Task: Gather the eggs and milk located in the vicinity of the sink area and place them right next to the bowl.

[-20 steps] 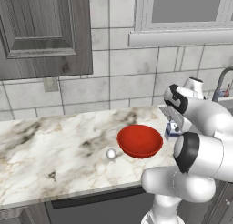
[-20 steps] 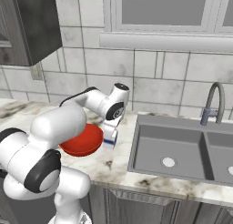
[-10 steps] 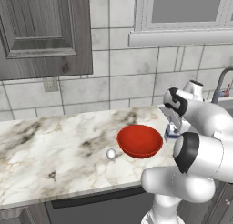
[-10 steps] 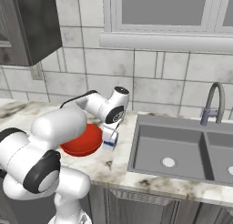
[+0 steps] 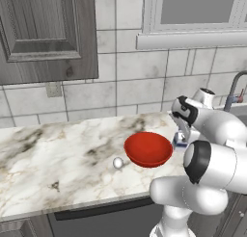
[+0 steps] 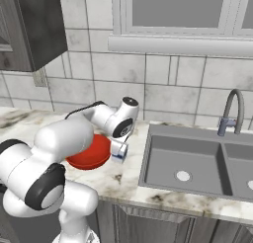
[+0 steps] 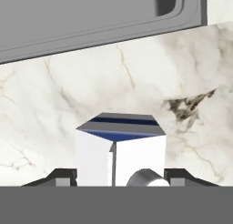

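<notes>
The milk (image 5: 180,140) (image 6: 118,150) (image 7: 119,157), a small white carton with a blue lower part, is right beside the red bowl (image 5: 148,148) (image 6: 92,151), on its sink side. My gripper (image 5: 182,134) (image 6: 120,144) (image 7: 122,176) reaches down over the carton and is shut on it, one finger against each side. The carton's base is at the marble counter (image 5: 67,168) or just above it; I cannot tell which. The sink (image 6: 197,163) (image 7: 91,18) lies to the right of the carton. An egg is in view, left of the bowl.
The egg, small, glossy and white, lies on the counter left of the bowl. The curved tap (image 6: 231,111) (image 5: 235,89) stands behind the sink. A dark wall cabinet (image 5: 46,33) hangs over the left counter, and tiled wall runs behind.
The gripper has come down a little with the milk, close beside the bowl. The bowl and the white egg have not moved.
</notes>
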